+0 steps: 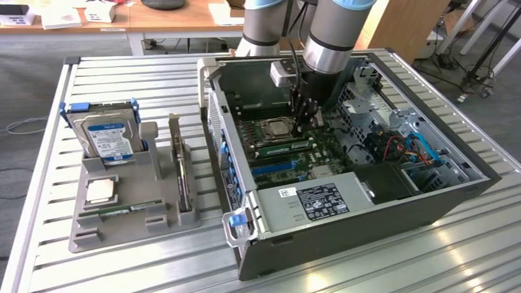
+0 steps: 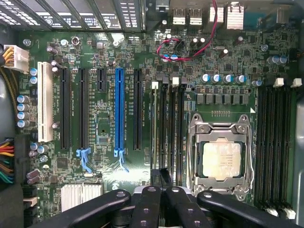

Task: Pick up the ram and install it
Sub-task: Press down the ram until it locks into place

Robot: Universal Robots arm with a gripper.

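The ram is a narrow green stick standing on edge in a motherboard slot beside the silver processor. In the wrist view the ram appears edge-on in the slot bank next to the processor socket. My gripper reaches down into the open computer case, just above the far end of the ram slots. Its black fingers are shut together with nothing visibly between them, and the gripper hovers over the end of the slots.
A grey holder at the exterior view's left carries a hard drive, a square chip, an upright card and a thin green stick. Case walls, drive cages and cables surround the motherboard.
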